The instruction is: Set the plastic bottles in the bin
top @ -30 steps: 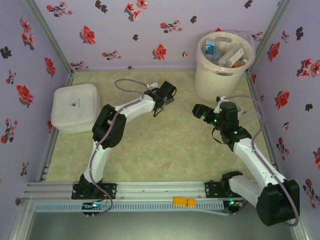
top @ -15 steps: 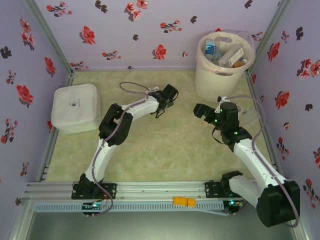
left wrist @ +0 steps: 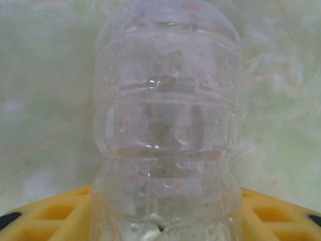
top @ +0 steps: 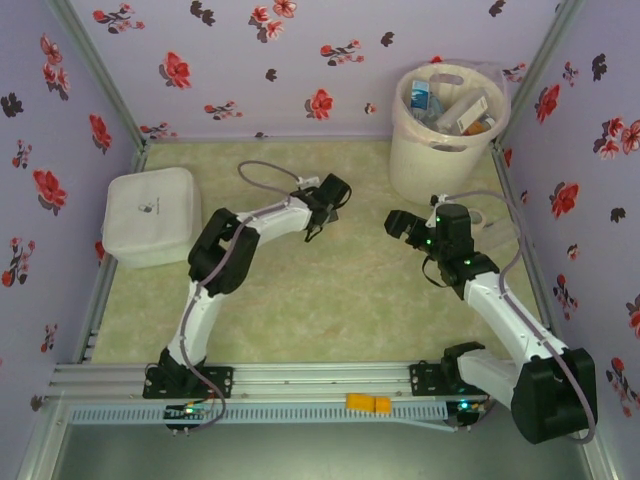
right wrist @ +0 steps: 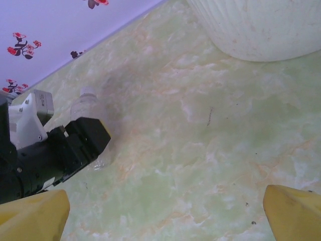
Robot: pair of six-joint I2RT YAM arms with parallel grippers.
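The left gripper (top: pixel 318 218) is gripping a clear bottle (left wrist: pixel 165 125) between its yellow fingers (left wrist: pixel 45 216). The bottle is ribbed, see-through and dotted with droplets. It is resting on the table (top: pixel 330 290) mid-scene, left of the far-right bin (top: pixel 432 150). The right gripper (right wrist: pixel 165 213) is gaping wide.

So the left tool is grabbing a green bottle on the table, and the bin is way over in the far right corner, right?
Not quite. The bottle between the left tool's fingers is clear, not green. The left wrist view shows it close up, see-through all the way. The rest is right: the bottle is on the table, and the bin is in the far right corner.
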